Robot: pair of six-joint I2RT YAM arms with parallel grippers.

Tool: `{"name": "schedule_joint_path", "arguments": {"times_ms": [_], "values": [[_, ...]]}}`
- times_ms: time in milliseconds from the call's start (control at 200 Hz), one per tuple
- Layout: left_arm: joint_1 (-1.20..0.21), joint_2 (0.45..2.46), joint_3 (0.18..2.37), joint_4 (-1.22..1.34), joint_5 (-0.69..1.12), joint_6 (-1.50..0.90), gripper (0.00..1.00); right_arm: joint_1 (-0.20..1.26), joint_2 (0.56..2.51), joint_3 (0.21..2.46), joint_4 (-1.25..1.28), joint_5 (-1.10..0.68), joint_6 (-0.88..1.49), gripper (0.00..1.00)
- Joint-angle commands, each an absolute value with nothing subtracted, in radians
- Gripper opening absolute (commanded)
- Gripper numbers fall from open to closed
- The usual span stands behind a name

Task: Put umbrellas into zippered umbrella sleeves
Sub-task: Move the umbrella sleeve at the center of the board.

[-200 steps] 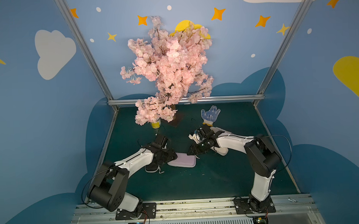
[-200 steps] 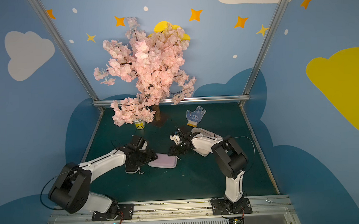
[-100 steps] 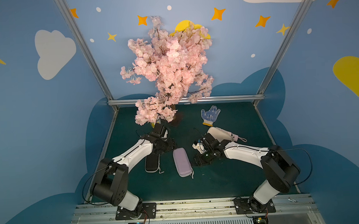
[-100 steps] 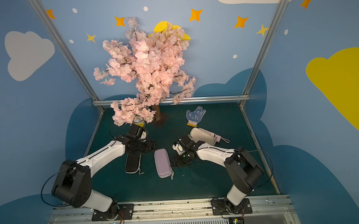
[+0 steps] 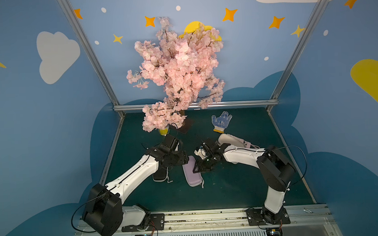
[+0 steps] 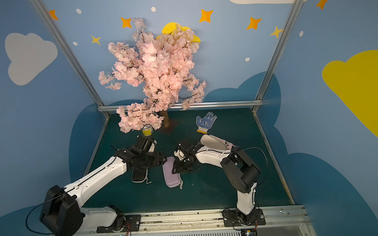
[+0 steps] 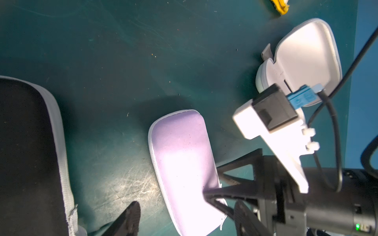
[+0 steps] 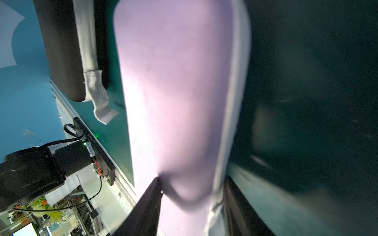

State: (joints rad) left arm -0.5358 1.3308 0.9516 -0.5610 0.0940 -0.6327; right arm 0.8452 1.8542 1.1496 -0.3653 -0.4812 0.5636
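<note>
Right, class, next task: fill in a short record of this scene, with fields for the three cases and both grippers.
lavender oblong zip case: closed, flat on the green table
black oblong zip case: looks closed, partly under the left arm
off-white oblong hard-shell case: open, pale lining showing
left gripper: open, near the lavender oblong zip case
right gripper: part open, over that case's edge

The white-shelled left arm (image 5: 133, 175) and right arm (image 5: 242, 156) are wearing black joint housings and trailing black cables; the black right gripper (image 5: 195, 168) is showing triangular-braced jaws.
</note>
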Motion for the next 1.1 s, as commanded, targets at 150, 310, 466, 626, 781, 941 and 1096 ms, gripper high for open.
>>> {"name": "schedule_joint_path", "arguments": {"times_ms": [150,310,466,626,781,941,1096], "values": [[-0.542,1.285,1.023,-0.596,0.055,-0.631,0.72,0.911,1.974,1.298,-0.317,-0.494,0.682,0.46],[-0.549,1.298,1.067,-0.598,0.061,-0.615,0.71,0.879,1.935,1.327,-0.404,-0.521,0.605,0.48],[-0.588,1.332,1.122,-0.614,0.027,-0.590,0.71,0.738,1.673,1.238,-0.595,-0.392,0.460,0.52],[-0.640,1.415,1.110,-0.493,0.032,-0.586,0.72,0.502,1.560,1.186,-0.717,-0.009,0.385,0.55],[-0.713,1.591,1.158,-0.380,0.123,-0.642,0.75,0.294,1.632,1.301,-0.731,0.162,0.330,0.61],[-0.781,1.787,1.199,-0.172,0.261,-0.787,0.81,0.164,1.830,1.485,-0.742,-0.013,0.324,0.64],[-0.812,1.959,1.251,-0.017,0.318,-0.914,0.87,0.124,2.003,1.625,-0.753,-0.208,0.351,0.64]]}}
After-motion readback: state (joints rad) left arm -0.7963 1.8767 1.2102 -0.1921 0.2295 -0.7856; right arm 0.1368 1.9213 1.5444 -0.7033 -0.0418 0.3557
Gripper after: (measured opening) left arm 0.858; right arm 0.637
